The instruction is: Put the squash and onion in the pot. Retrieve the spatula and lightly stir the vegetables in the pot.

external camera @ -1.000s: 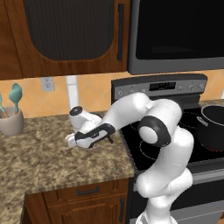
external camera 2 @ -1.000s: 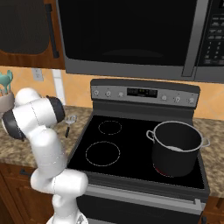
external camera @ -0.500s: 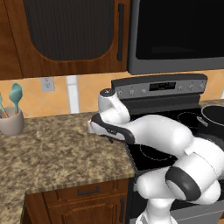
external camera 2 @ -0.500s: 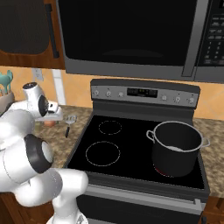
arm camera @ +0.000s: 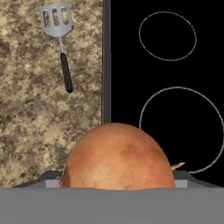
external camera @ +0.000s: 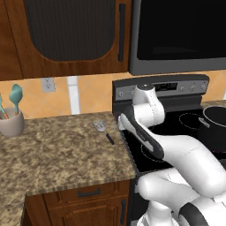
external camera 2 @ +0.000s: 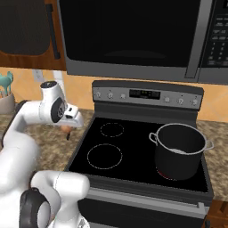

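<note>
Spanning the scene, the black stove top (external camera 2: 133, 151) sits beside the granite counter (external camera: 57, 154). At four o'clock on the stove in the right base view stands the pot (external camera 2: 180, 150). The gripper (arm camera: 117, 179) hangs over the seam between counter and stove, jaws wide and clamped on the onion (arm camera: 118, 157). At eleven o'clock in the hand view, the spatula (arm camera: 59, 39) lies flat on the counter.

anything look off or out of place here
Nothing is spilled or damaged. The one loose item is the spatula, lying flat on the granite counter beside the stove instead of in the utensil crock. The gripper is carrying the onion over the counter's edge. The pot stands upright on the stove.
</note>
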{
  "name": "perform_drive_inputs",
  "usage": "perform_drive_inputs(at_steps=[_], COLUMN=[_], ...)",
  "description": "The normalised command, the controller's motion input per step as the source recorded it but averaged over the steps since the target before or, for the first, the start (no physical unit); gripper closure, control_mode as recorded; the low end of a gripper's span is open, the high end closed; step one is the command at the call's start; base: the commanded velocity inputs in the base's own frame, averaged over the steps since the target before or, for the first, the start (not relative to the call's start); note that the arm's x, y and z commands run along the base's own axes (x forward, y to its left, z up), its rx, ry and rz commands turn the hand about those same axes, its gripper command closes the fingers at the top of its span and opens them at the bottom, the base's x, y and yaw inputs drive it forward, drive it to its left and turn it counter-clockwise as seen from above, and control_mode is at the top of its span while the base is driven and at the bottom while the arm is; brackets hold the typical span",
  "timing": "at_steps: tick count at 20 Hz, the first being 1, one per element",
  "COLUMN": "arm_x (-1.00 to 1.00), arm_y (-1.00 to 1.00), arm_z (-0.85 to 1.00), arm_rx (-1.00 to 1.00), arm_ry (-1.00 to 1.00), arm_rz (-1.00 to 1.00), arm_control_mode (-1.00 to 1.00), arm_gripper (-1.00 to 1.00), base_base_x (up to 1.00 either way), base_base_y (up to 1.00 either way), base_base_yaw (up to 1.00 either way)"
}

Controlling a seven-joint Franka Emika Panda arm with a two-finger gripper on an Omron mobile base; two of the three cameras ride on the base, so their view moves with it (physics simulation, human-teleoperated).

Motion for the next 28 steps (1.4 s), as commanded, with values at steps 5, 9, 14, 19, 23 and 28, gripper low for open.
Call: perform_drive_inputs(at_steps=[5, 9, 14, 19, 23, 28], arm_x=[-0.29, 0.0, 0.0, 0.0, 0.06, 0.14], arm_y=[-1.0, -1.0, -1.0, -1.0, -1.0, -1.0], arm_z=[0.37, 0.37, 0.48, 0.56, 0.28, 0.02], arm_rx=[0.0, 0.0, 0.0, 0.0, 0.0, 0.0], arm_ry=[-0.05, -0.01, -0.05, -0.08, 0.0, 0.0], arm_rz=[-0.06, -0.05, -0.06, -0.11, -0.12, -0.09], arm_control_mode=[-1.0, -1.0, -1.0, -1.0, -1.0, -1.0], arm_gripper=[1.0, 1.0, 1.0, 1.0, 1.0, 1.0], base_base_x=[0.0, 0.0, 0.0, 0.0, 0.0, 0.0], base_base_y=[0.0, 0.0, 0.0, 0.0, 0.0, 0.0], base_base_yaw=[0.0, 0.0, 0.0, 0.0, 0.0, 0.0])
